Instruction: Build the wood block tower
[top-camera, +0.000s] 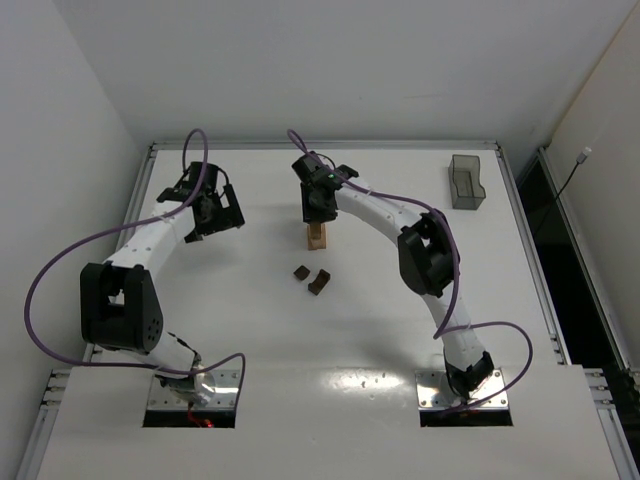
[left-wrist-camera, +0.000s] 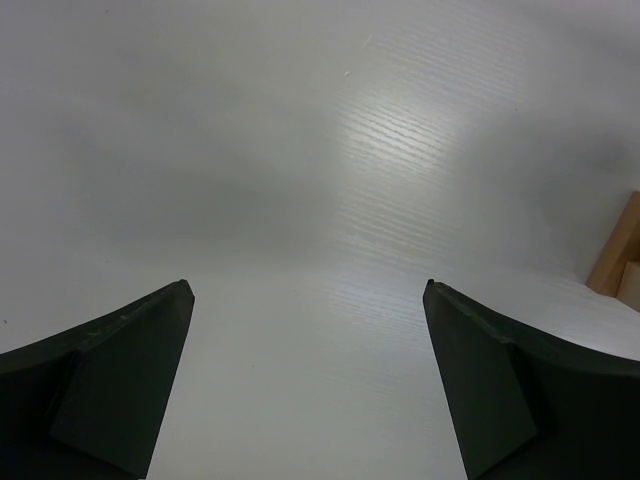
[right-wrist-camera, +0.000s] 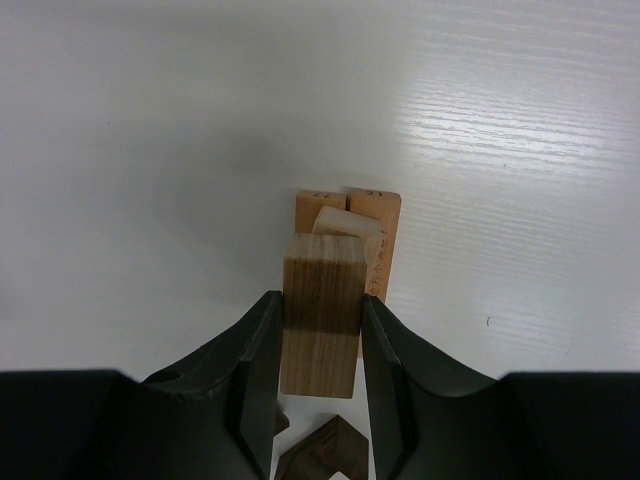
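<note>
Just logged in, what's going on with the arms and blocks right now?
The right gripper is shut on a tan wood block, holding it right over the wood block tower in the middle of the table. Whether it already rests on the stack is unclear. The left gripper is open over bare table off to the left, holding nothing. Two dark brown blocks lie loose just in front of the tower, not yet stacked.

tan wood block tower (top-camera: 317, 238) (visibly grained), white table (top-camera: 380, 330).
</note>
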